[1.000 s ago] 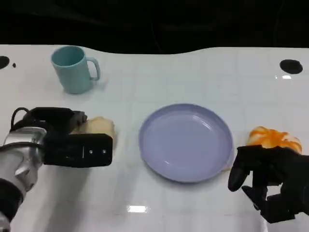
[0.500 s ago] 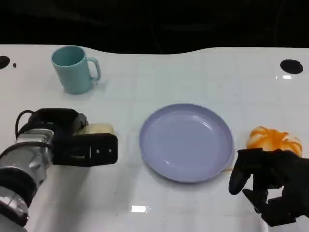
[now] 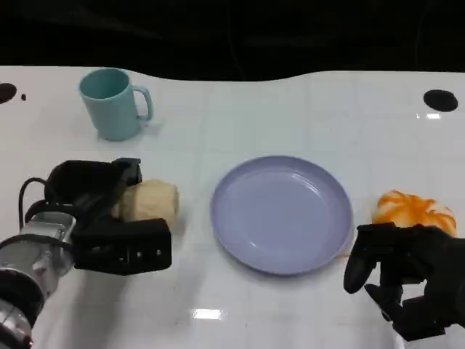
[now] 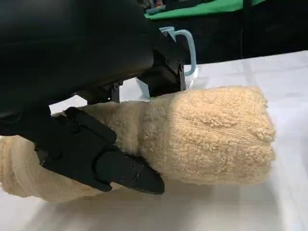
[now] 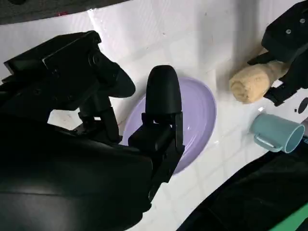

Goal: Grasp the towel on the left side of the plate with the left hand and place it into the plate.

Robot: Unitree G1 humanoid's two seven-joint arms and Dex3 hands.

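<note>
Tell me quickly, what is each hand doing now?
Left hand: holding the rolled towel.
Right hand: holding nothing, fingers curled in.

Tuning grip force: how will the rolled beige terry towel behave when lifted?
The rolled beige terry towel looks soft and light, so it will likely compress under the left robot hand. Its nubby pile should resist slipping. Being rolled, it may loosen or sag if held at one end.

A lab test bench. A white gridded tabletop point(image 3: 290, 109) fills the frame. Black backdrop at top; green sheet point(image 4: 192, 7) behind.
</note>
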